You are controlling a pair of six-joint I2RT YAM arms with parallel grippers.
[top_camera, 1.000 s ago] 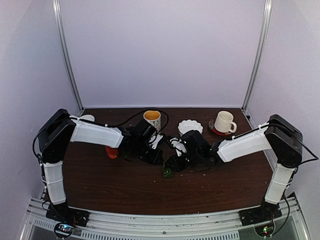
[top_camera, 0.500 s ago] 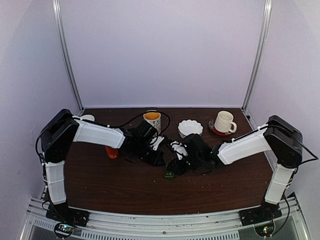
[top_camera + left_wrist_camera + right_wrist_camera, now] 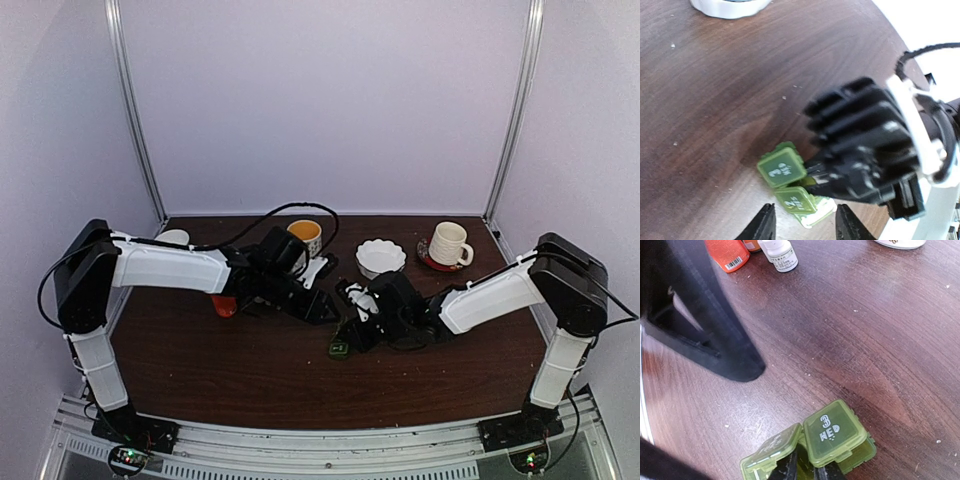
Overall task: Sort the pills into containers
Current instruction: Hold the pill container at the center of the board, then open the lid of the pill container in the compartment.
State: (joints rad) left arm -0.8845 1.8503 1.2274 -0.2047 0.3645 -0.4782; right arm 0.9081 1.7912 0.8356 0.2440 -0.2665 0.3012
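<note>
Pill box (image 3: 860,456) sits mid-worktop (image 3: 250,385), between the two wrists, well apart from the orange bottle (image 3: 730,252) and white bottle (image 3: 781,251) farther back. It is thin translucent green plastic, so likely very light, stiff in the body, and prone to skate on the smooth wood. The lid marked 3 WED (image 3: 834,429) and its neighbour (image 3: 794,200) stand flipped up on thin hinges that would probably flex or snap back. Best taken by the body's long walls, not the lids. Right gripper (image 3: 805,469): jaws drawn to a narrow gap with green plastic between the tips, clamped on the box's edge below the two raised lids, by the look of it. Left gripper (image 3: 805,225): jaws released, spread partway, hanging above the box, touching nothing.
</note>
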